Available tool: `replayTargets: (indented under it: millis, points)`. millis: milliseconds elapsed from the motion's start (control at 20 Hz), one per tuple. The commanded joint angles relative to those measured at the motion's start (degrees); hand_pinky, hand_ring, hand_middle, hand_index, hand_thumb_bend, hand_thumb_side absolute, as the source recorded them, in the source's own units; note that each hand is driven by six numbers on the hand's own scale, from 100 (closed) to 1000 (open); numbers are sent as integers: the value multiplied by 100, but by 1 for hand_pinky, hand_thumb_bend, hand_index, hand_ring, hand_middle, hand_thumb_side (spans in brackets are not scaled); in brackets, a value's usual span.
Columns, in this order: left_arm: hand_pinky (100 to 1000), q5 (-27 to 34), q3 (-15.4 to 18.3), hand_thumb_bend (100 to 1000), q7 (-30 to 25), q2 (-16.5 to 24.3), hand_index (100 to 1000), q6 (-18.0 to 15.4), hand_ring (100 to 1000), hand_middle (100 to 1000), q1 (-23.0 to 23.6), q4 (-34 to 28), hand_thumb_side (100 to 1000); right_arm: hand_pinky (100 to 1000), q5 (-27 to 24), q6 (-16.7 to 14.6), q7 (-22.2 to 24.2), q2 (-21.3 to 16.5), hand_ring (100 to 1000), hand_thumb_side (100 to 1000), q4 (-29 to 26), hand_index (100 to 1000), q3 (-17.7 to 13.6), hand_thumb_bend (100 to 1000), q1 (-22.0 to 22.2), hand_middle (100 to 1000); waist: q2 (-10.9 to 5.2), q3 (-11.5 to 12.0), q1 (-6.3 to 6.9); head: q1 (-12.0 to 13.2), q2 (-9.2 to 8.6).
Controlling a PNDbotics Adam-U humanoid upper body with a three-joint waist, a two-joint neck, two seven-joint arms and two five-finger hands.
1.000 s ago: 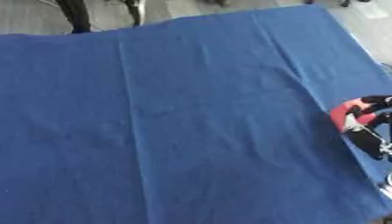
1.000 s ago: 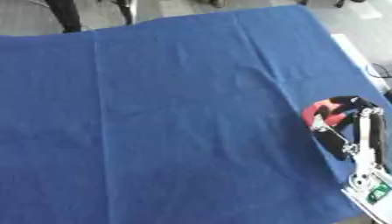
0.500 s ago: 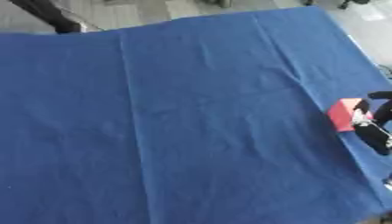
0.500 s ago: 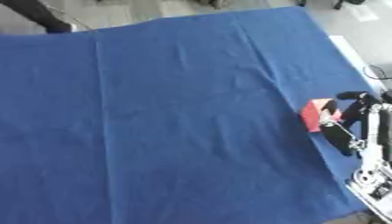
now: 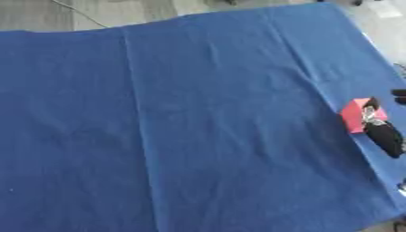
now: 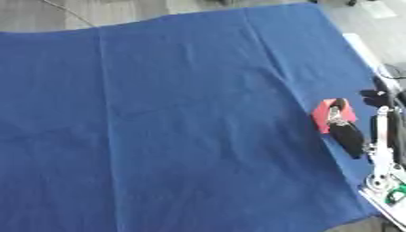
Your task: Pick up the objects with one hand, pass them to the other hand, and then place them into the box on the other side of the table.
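At the right edge of the surface, the right hand's fingers [image 6: 345, 136] are spread open beside a small red object [image 6: 323, 116], thumb side showing past it to the right, w/ the silver forearm running down toward the lower right corner. The right hand [image 6: 373, 118] sits over the blue cloth [image 6: 174, 113] near its right border. Vs. a sec ago the view has hardly moved, so most of the shift is the hand opening; the red object now shows more as a flat pink-red block out of the grip, where before it looked rounder and more covered by the hand. My read: pickup is not done yet, and the pass to the other hand comes next. Left hand isn't in either view, and neither is the box. The object is resting on the cloth; the left eye view cuts off most of the hand.
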Motion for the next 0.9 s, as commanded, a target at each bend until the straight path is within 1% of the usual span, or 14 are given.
replayTargets:
  millis: [50, 250, 500, 650, 800, 900]
  points:
    - [911, -2, 72, 100, -17, 148, 804, 1, 763, 702, -30, -99, 816, 1000, -13, 447, 188, -223, 908, 580, -53, 1000, -45, 100, 6, 850, -159, 4, -28, -18, 8]
    - [912, 3, 74, 100, -18, 142, 804, 3, 762, 702, -33, -99, 814, 1000, 74, 786, 438, -235, 919, 577, -53, 1000, -46, 100, -30, 862, -164, 24, -39, -45, -27]
    - [912, 2, 87, 100, -13, 142, 804, -24, 762, 702, -40, -99, 811, 1000, 177, 1066, 398, -243, 924, 558, -53, 1000, -30, 100, -79, 867, -156, 39, -29, -81, -64]
    - [912, 2, 88, 100, -8, 136, 804, -25, 762, 701, -35, -99, 814, 1000, 182, 1155, 291, -251, 927, 573, -53, 1000, -9, 100, -112, 875, -149, 38, -22, -93, -61]
    - [912, 4, 85, 100, -4, 129, 804, -12, 762, 701, -37, -99, 814, 1000, 150, 1185, 287, -250, 930, 589, -53, 1000, 26, 100, -132, 879, -145, 33, -18, -89, -66]
    - [912, 3, 86, 100, -4, 128, 804, -13, 762, 701, -34, -99, 813, 1000, 134, 1220, 269, -242, 932, 582, -53, 1000, 19, 100, -128, 880, -143, 31, -16, -87, -60]
